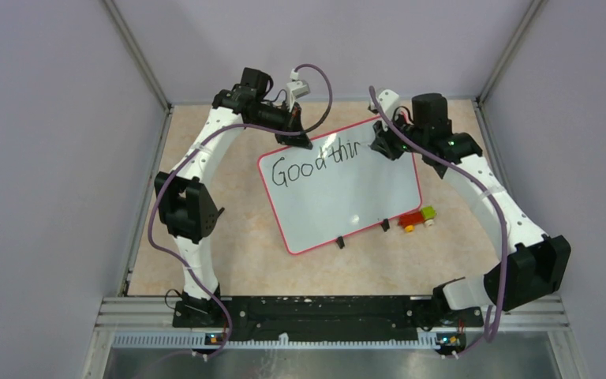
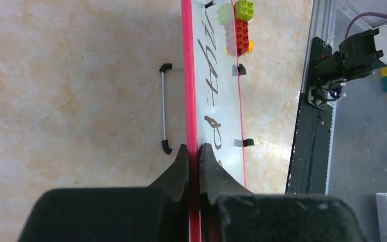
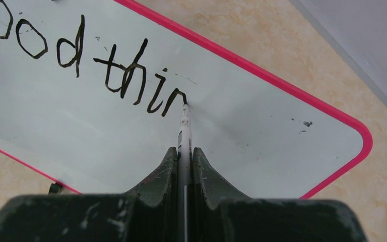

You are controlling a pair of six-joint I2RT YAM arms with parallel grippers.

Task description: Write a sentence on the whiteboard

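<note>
The whiteboard (image 1: 339, 193) with its red frame (image 3: 262, 72) lies tilted at the table's middle. Black lettering (image 1: 312, 167) on it reads "Good thi" and a half-drawn "n"; that is the sentence (image 3: 106, 65) as it stands. My left gripper (image 1: 293, 136) is shut on the board's far red edge (image 2: 191, 101), its fingers (image 2: 209, 166) pinching either side. My right gripper (image 3: 185, 149) is shut on a white marker (image 3: 184, 128), whose black tip touches the board partway through the "n". Seen from above, the right gripper (image 1: 387, 142) sits over the board's far right corner.
A small toy of red, green and yellow bricks (image 1: 417, 218) stands just off the board's near right edge. Two black feet (image 1: 361, 233) stick out along the board's near edge. A thin wire stand (image 2: 164, 108) shows behind the board. Grey walls enclose the table.
</note>
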